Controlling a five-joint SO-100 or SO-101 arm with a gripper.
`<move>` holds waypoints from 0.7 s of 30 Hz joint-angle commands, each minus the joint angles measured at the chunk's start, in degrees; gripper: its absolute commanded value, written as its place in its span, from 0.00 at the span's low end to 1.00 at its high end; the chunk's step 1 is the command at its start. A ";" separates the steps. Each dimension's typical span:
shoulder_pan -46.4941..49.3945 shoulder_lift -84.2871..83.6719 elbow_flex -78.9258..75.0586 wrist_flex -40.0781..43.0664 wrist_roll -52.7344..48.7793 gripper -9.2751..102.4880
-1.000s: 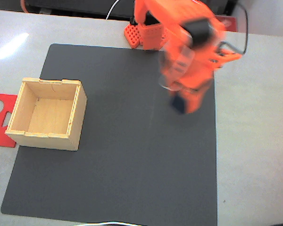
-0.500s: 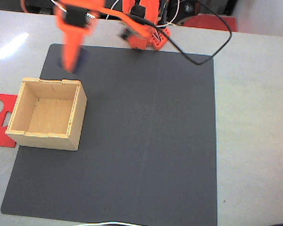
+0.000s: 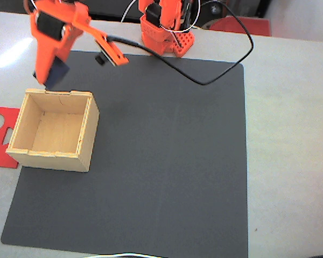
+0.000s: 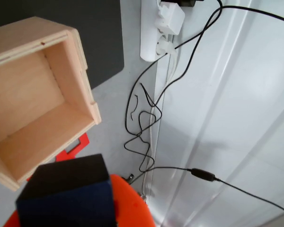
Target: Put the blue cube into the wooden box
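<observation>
Blue cube (image 3: 56,74) is pinched in the gripper (image 3: 49,78), fingers clamped on its sides, hanging just past the far rim of the wooden box (image 3: 54,129) in the fixed view. From my wrist view the cube (image 4: 66,195) sits bottom-left, box (image 4: 38,97) open beside it. Box stands on the dark mat (image 3: 161,161).

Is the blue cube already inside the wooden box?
No, the blue cube is held in the gripper past the wooden box, whose inside is bare.
</observation>
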 commanded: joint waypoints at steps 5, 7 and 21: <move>-0.09 0.79 9.84 -10.02 0.79 0.09; 0.09 -0.97 11.51 -11.60 0.70 0.09; 1.49 -7.29 11.95 -16.35 -3.69 0.09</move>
